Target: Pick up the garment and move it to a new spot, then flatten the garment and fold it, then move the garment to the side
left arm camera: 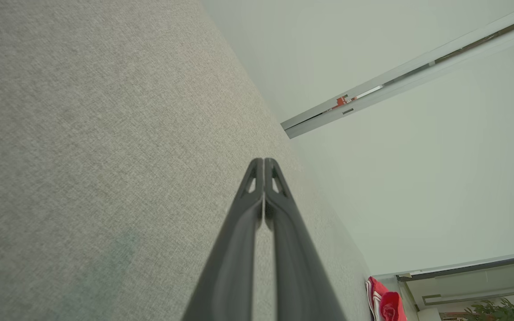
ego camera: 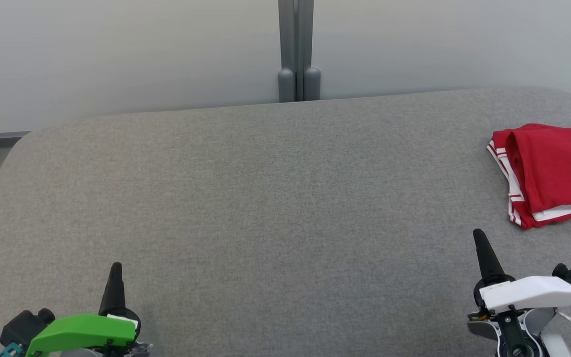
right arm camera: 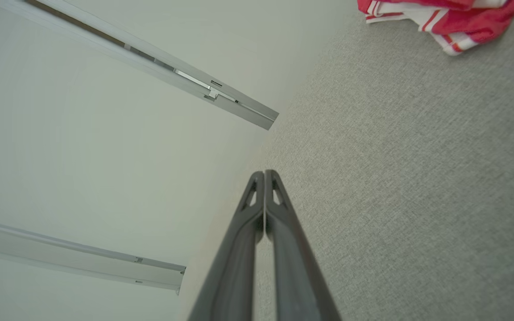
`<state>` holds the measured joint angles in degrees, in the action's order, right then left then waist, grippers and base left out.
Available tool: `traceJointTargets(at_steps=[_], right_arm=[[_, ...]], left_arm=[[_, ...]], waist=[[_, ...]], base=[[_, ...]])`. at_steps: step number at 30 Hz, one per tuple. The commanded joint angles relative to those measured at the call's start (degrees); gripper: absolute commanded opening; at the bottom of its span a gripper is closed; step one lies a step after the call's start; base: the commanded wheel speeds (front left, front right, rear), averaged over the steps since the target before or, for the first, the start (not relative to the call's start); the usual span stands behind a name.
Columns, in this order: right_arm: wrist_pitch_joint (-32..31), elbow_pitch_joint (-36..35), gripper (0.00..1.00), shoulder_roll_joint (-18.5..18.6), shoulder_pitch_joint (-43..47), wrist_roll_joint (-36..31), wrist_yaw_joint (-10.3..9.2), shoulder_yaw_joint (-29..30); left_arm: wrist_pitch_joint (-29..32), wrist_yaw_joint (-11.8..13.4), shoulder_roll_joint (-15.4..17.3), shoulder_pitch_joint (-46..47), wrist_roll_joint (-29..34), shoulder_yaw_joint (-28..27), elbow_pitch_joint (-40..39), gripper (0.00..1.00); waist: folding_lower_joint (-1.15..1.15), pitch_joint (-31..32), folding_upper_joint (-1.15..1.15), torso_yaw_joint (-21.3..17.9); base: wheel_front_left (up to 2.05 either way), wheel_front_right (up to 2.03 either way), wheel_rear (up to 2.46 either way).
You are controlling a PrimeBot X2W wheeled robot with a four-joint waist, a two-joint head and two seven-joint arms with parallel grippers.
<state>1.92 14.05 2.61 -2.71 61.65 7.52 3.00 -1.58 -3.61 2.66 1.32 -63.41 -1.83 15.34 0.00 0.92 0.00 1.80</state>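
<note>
One grey fabric-topped desk (ego camera: pixel 265 198) spans the head view, and the folded red garment (ego camera: pixel 548 173), white-striped at its edges, lies at its right end, cut by the frame edge. Head view gives each hand as a single dark spike: left hand (ego camera: pixel 116 270) at lower left, right hand (ego camera: pixel 480 238) at lower right, near the garment but apart from it. Wrist views add the detail: both pairs of fingers (right arm camera: pixel 283 232) pressed tip to tip, holding nothing.
</note>
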Motion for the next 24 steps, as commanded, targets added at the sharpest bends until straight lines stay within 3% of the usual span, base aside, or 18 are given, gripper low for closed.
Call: traceJointTargets(at_steps=[1,24], right_arm=[[-0.5,-0.5,0.0,0.3,-1.4,1.6,-0.02,0.3],[-3.9,-0.3,0.0,0.4,-2.5,13.8,-0.01,1.7]], left_arm=[[0.4,-0.6,0.2,1.6,-1.4,-0.5,-0.6,0.0],[3.7,-2.1,0.3,3.2,-13.0,-2.3,-1.0,0.0]], waist=[[0.0,0.0,0.0,0.0],[0.0,-0.4,0.0,-0.7]], base=[[0.0,0.0,0.0],[0.0,0.0,0.0]])
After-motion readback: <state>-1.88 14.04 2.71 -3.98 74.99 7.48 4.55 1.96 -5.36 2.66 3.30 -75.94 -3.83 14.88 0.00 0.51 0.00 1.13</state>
